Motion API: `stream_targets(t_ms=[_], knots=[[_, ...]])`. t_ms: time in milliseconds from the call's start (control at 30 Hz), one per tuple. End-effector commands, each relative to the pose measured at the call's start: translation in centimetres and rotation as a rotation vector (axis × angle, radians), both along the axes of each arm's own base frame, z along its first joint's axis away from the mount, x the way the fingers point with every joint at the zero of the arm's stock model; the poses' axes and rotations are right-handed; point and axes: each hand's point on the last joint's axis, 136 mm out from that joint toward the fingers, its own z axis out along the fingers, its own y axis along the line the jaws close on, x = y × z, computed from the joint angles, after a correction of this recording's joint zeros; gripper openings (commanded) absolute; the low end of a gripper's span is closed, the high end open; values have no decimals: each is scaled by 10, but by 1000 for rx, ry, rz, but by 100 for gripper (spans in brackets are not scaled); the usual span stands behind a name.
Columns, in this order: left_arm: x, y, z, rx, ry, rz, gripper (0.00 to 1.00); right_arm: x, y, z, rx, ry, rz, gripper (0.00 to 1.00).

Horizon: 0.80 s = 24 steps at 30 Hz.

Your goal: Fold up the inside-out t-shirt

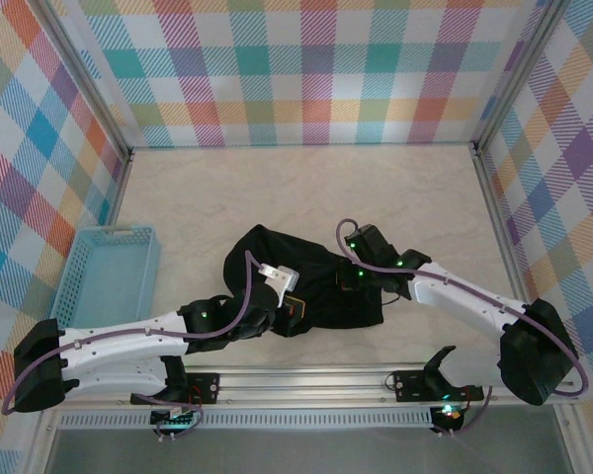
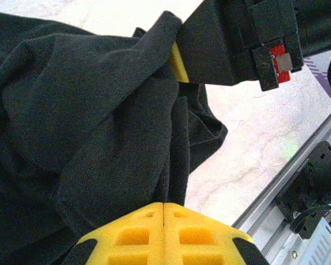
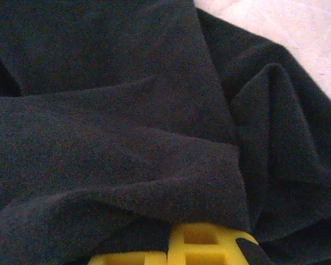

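From the near edge my arms reach in low, wrists converging. My left fingers (image 2: 143, 237) are closed, pinching the plain black soft-fabric t-shirt (image 1: 306, 276). My right fingers (image 3: 193, 243) are clamped on another fold. It lies crumpled on the pale marbled desk (image 1: 277, 188). I judge folding barely begun.

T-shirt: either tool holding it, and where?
Both hold the t-shirt: left tool pinches a fold at its near edge, right tool a fold on its right side.
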Motion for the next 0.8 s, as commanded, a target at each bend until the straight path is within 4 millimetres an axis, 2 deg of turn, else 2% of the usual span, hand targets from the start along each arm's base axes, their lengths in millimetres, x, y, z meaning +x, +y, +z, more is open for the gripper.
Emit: stream_targets(t_ms=[0,67,133,200,300,367,500,633,767], knots=[[-1,2,-5,12,-15,-34,0,-1,16,17,66,-25,75,4],[2,2,-8,5,-12,-27,0,-6,12,15,23,-40,87,14],[3,2,-10,-7,-10,-20,0,-14,8,17,-3,-57,109,29],[4,1,-10,-20,-7,-23,0,-24,5,22,-7,-69,130,34],[2,-1,-11,-27,-4,-32,0,-42,7,34,27,-71,170,37],[2,-2,-13,-23,-2,-38,0,-55,17,40,80,-52,211,37],[2,-4,-15,-13,0,-46,0,-68,35,32,131,23,207,38],[0,-5,-15,-20,7,-55,0,-67,45,18,121,63,158,41],[-3,-7,-16,-27,18,-72,0,-60,42,8,71,75,107,48]])
